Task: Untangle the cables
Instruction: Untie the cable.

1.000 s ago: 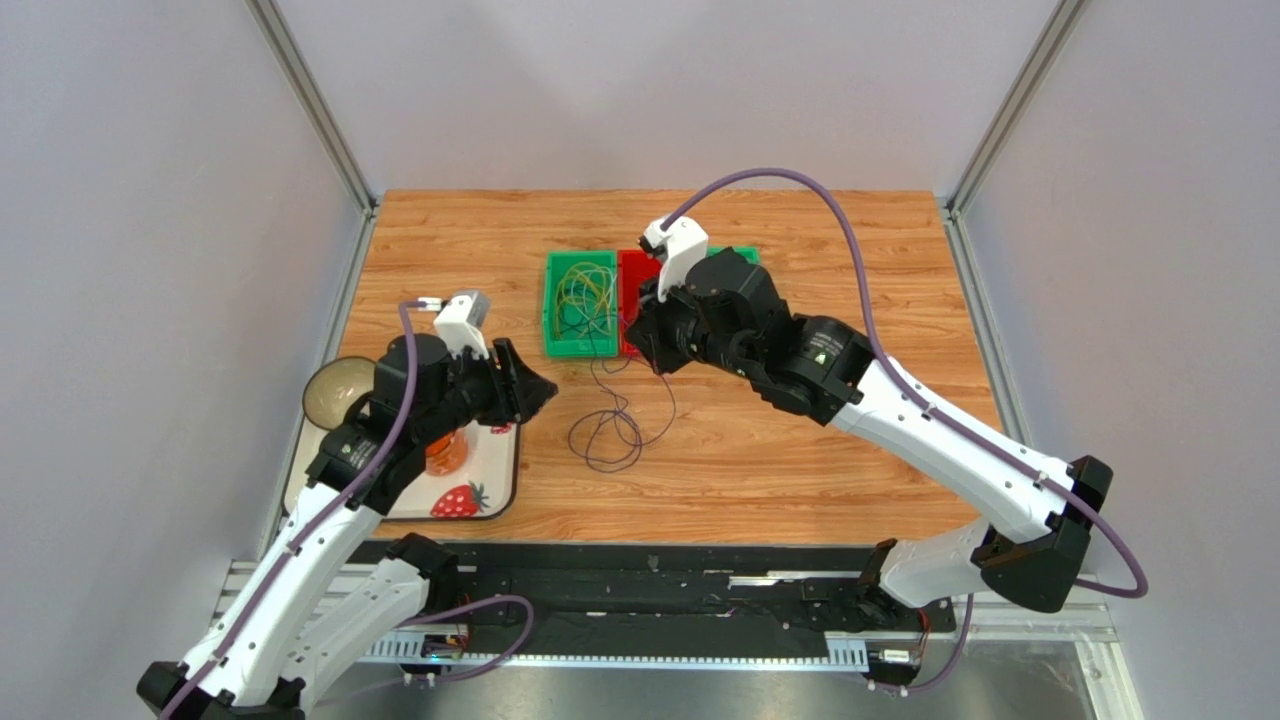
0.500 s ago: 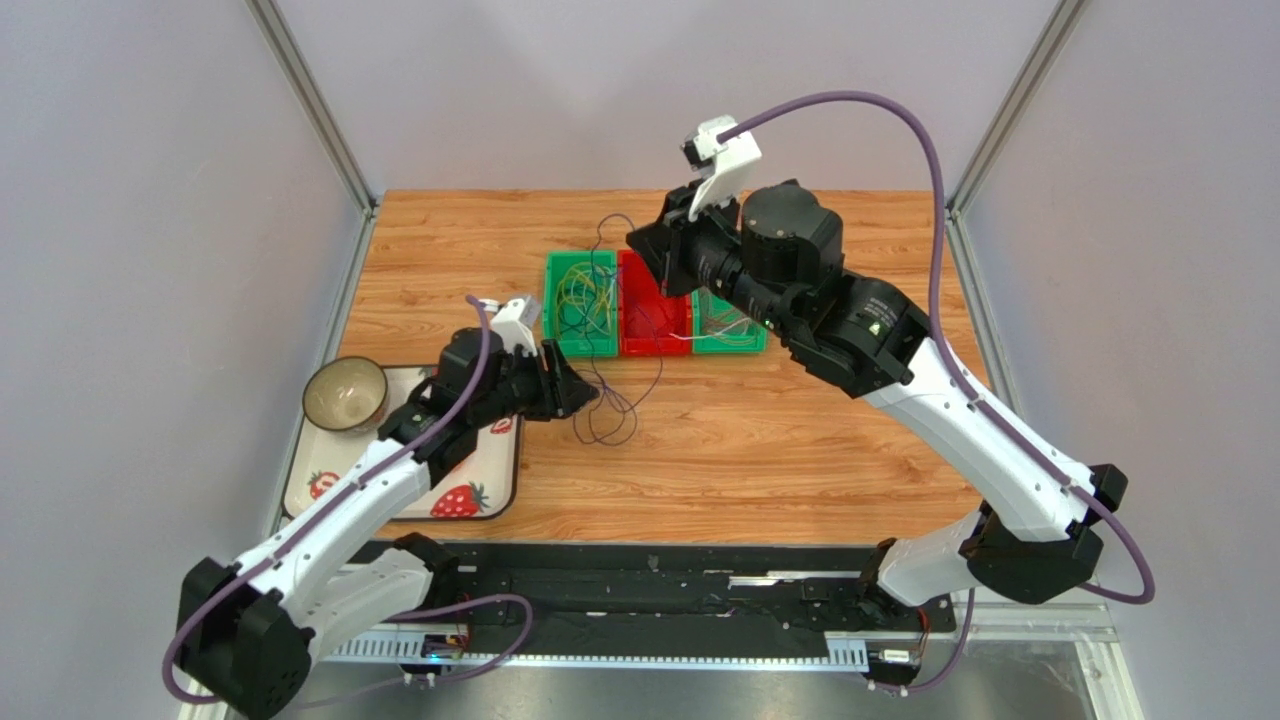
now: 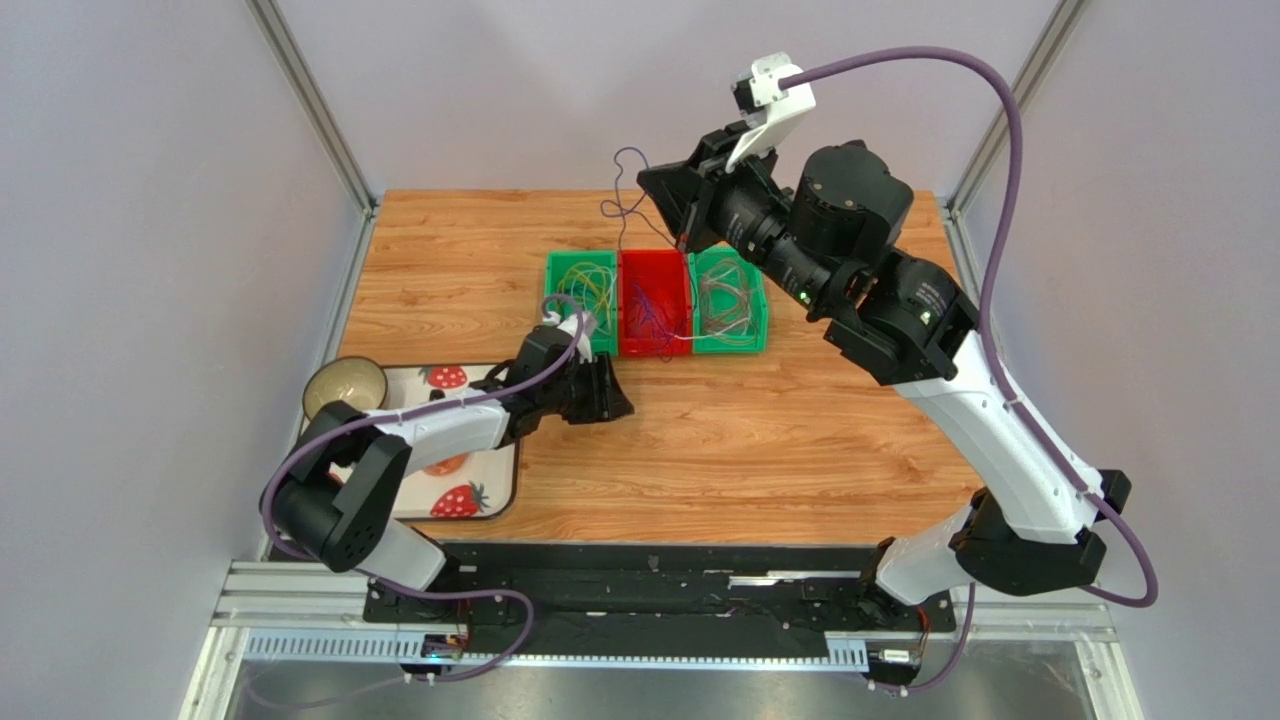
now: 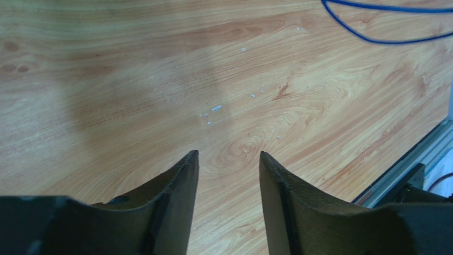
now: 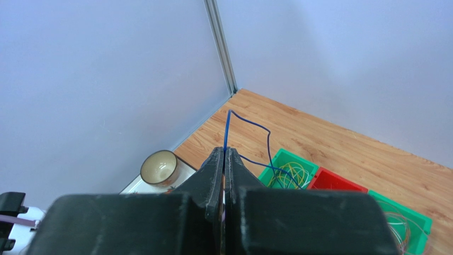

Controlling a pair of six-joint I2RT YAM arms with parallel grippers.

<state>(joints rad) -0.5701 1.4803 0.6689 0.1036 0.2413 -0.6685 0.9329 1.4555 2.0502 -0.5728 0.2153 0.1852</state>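
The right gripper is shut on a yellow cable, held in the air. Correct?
Only the colour is wrong: the right gripper is shut on a dark blue-purple cable, not yellow, held in the air. The right wrist view shows it.

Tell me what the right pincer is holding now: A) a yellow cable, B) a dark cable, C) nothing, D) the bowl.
B: the right pincer is shut on a thin dark cable that rises from between its tips.
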